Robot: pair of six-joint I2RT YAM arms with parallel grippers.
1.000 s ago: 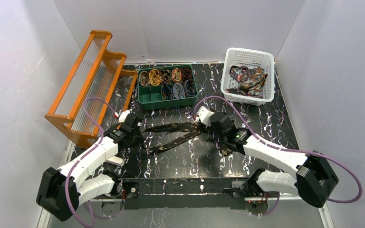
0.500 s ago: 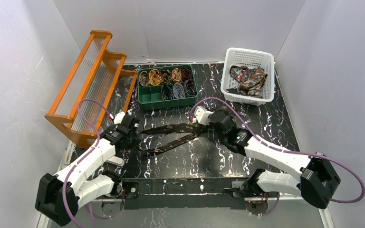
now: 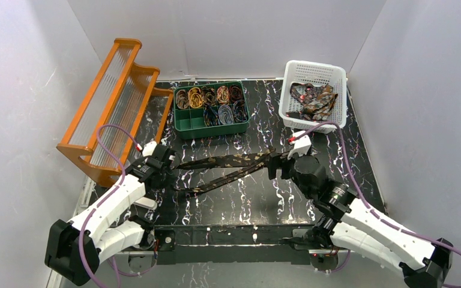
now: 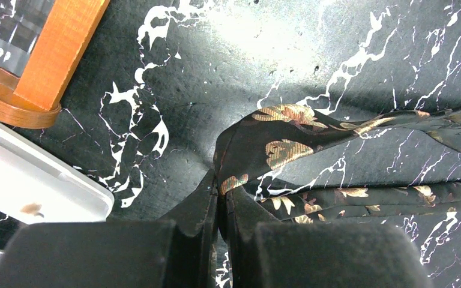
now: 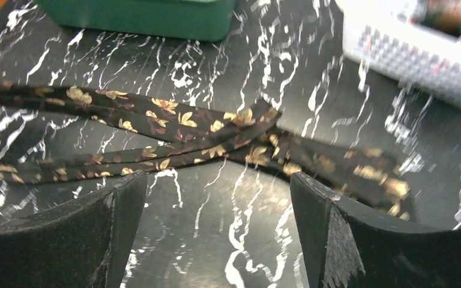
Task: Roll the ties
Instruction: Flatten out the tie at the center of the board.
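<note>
A dark tie [image 3: 228,162] with gold leaf patterns lies folded into two long strips across the middle of the black marbled table [image 3: 264,198]. My left gripper [image 3: 169,170] is shut on the tie's left end; in the left wrist view the fabric [image 4: 276,138] runs out from between the closed fingertips [image 4: 207,195]. My right gripper [image 3: 278,165] stands open just right of the tie's folded right end. In the right wrist view the tie [image 5: 174,129] lies beyond the gripper [image 5: 216,192], and only bare table shows between the fingers.
A green tray [image 3: 211,125] of rolled ties sits at the back centre. A white basket [image 3: 313,69] with loose ties stands at the back right. An orange rack [image 3: 117,102] stands along the left side, its foot [image 4: 48,66] close to my left gripper.
My right gripper has opened, let go of the tie's right fold and risen a little. The left gripper shifted slightly left, still holding the tie.
</note>
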